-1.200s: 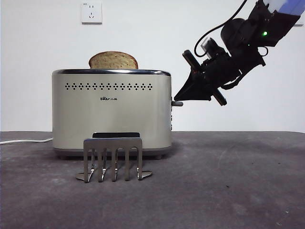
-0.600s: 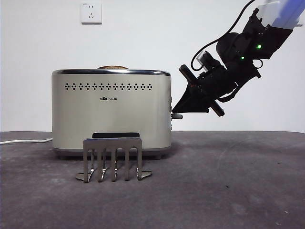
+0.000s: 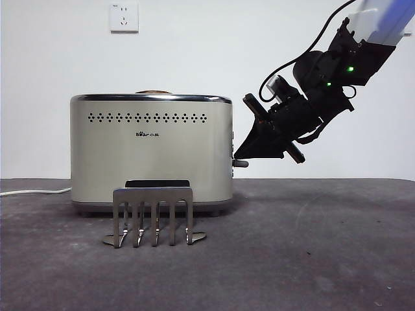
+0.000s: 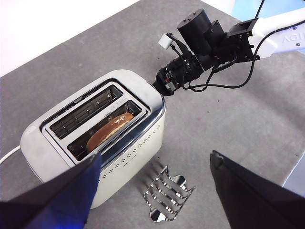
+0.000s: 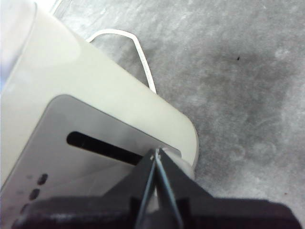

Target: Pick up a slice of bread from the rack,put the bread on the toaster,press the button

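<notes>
While my right gripper (image 3: 238,155) leans in from the upper right in the front view, its jaws are pressed together into one thin point, w/ nothing between them, and that tip sits right on the button (image 3: 240,164) at the toaster's (image 3: 152,152) end wall. The right wrist view shows the same thing up close: jaw tips (image 5: 156,155) closed at the low end of the dark lever slot (image 5: 102,147) on the grey end panel, so the button itself is mostly hidden under them there.

My left gripper (image 4: 152,191) hangs high above the table, jaws spread wide apart, holding nothing; from there I look down on the toaster top, w/ both slots visible.

The slice of bread (image 4: 110,131) is sunk deep in the slot nearer the dotted cream face, tilted a bit, crust edge up. In the front view only a thin brown sliver (image 3: 154,92) of it peeks over the chrome rim.

The rack (image 3: 154,215) stands on the grey table (image 3: 311,259) just in front of the toaster's dotted side, close to it but apart, all slots bare. A white cord (image 3: 35,191) runs off from the toaster's far end, and a wall socket (image 3: 124,17) is on the white wall behind.
</notes>
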### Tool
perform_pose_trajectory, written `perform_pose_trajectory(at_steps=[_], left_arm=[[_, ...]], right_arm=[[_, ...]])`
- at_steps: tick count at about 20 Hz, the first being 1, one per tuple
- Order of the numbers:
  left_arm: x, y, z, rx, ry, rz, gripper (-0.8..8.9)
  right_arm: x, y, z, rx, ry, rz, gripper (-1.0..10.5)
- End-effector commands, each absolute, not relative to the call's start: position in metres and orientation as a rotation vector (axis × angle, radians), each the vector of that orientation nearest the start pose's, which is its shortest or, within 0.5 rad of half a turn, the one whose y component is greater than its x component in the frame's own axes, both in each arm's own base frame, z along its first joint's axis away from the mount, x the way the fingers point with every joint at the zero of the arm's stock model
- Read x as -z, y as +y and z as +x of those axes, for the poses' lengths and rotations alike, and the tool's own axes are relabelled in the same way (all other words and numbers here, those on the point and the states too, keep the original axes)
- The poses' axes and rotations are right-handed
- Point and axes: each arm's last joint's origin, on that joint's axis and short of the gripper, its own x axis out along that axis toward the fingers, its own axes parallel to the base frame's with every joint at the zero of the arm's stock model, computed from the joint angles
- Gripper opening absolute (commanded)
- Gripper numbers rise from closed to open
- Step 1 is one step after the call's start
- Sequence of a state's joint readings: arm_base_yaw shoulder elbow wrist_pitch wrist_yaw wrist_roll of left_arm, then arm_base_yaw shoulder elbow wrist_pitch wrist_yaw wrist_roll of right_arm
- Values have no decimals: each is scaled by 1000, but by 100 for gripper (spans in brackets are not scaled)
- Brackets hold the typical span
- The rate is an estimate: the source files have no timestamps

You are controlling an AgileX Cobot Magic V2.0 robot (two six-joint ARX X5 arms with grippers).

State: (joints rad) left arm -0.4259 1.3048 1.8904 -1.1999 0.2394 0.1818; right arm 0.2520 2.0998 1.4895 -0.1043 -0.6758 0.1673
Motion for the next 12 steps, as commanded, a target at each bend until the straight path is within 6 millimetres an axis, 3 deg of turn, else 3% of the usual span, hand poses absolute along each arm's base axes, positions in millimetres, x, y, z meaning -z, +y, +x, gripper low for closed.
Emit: perform_pose_trajectory(at_steps=[1,9,12], left_arm=[[-488,-89,179,699,566,221,380],[-488,-89,179,699,565,222,380],[-488,-89,179,699,566,221,378]], right_arm=[[-143,132,432,-776,938,307,-12],[-145,132,433,-782,928,307,-12],[-164,131,432,-790,877,298,-12]])
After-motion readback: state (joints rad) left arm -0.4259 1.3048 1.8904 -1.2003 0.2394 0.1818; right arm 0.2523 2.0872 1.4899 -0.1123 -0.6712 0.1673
